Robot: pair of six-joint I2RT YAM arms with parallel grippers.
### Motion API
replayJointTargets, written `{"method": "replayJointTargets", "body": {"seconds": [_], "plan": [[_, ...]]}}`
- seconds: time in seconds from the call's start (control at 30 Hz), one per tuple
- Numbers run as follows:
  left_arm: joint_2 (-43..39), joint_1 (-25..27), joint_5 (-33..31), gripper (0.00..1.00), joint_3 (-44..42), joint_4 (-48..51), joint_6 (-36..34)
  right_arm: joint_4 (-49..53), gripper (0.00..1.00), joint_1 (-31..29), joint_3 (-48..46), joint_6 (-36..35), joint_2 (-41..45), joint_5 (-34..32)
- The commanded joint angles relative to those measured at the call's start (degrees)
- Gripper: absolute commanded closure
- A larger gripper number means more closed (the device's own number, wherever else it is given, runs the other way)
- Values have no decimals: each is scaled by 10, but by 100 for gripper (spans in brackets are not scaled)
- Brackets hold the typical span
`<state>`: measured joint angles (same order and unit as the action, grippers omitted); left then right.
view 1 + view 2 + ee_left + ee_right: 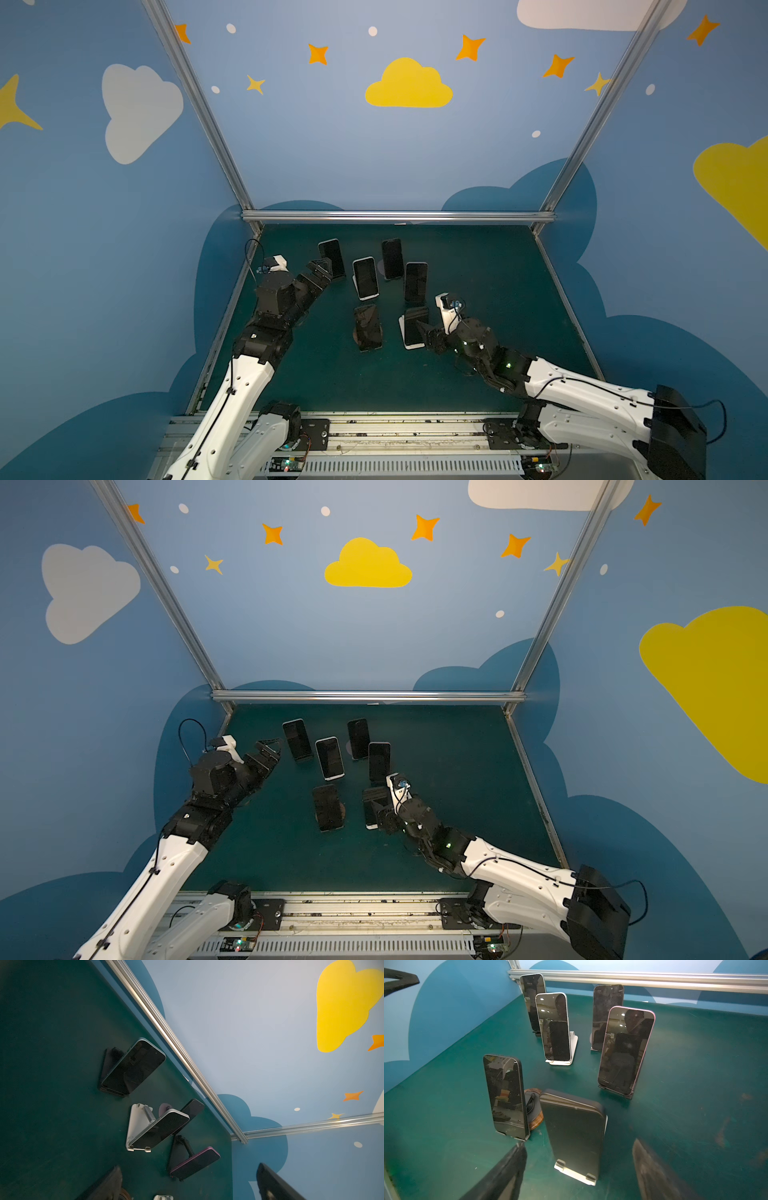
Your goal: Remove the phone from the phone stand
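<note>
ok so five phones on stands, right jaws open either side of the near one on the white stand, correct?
No, six phones on stands, not five; the right wrist view shows all six. Rest holds: right gripper jaws open either side of the near phone on the white stand.

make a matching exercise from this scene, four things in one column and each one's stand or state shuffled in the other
Things
1. pink-rimmed phone
2. white-rimmed phone
3. front-left black phone
4. left gripper

Stand or state
A. open, holding nothing
B. on the round wooden base
C. on the black stand
D. on the white stand

Pairs: 1-C, 2-D, 3-B, 4-A
</note>
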<state>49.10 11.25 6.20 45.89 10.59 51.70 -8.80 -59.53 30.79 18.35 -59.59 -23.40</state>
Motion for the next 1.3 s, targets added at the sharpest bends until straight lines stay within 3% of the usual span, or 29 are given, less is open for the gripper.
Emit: {"method": "replayJointTargets", "body": {"seconds": [0.0, 0.33, 0.67, 0.77, 0.97, 1.1, 1.27], "plan": [[-9, 6, 7, 0, 1, -7, -4, -32, 19, -30, 13, 32, -24, -74], [-9, 6, 10, 0, -8, -12, 3, -73, 19, -42, 23, 61, -102, -77], [6, -1, 27, 0, -2, -20, -25, -104, 19, -43, 8, 85, -114, -115], [23, -28, 56, 0, 7, -19, -24, -84, 18, -45, 13, 98, -98, -117], [61, -126, 170, 0, 13, -60, 0, 12, 19, -52, 37, 96, -41, -114], [71, -146, 180, 1, 47, -19, -39, 101, 19, -54, 75, 80, -26, -112], [52, -127, 147, 0, 38, -24, -71, 107, 20, -53, 73, 85, -8, -132]]}}
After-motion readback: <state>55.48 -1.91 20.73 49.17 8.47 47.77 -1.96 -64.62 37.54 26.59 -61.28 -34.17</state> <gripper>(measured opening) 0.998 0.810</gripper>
